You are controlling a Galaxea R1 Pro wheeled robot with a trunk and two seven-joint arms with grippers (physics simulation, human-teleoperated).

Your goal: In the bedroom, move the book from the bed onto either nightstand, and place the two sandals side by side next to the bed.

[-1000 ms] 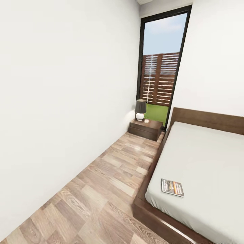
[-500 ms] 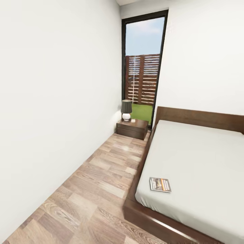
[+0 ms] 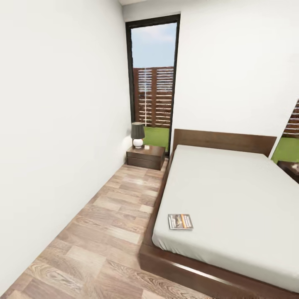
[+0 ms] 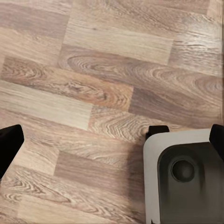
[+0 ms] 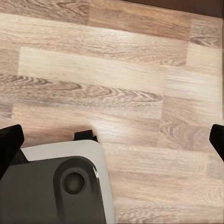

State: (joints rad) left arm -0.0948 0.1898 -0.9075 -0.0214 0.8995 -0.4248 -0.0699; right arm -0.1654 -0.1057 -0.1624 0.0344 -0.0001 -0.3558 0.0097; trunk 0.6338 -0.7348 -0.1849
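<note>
In the left wrist view the left gripper (image 4: 112, 135) has its two black fingertips (image 4: 9, 144) far apart at opposite edges of the picture, spread wide with nothing between them; under it lie the wood-plank floor (image 4: 107, 60) and a grey-and-black part of the robot's base (image 4: 184, 177). The right gripper (image 5: 112, 135) is likewise released, its dark fingertips (image 5: 10, 140) set wide apart and holding nothing, above the same floor (image 5: 130, 70) with another rounded base part (image 5: 65, 186) below it. Neither gripper touches anything, and the task's things are well apart from both. In the head view the book (image 3: 180, 221) lies flat on the pale mattress of the bed (image 3: 232, 195), near the foot-end corner on the side toward the open floor strip; its dark cover with an orange band faces up. The nightstand (image 3: 145, 157) stands beside the headboard under the tall window (image 3: 153, 83), carrying a small lamp (image 3: 137, 135) with a dark shade.
</note>
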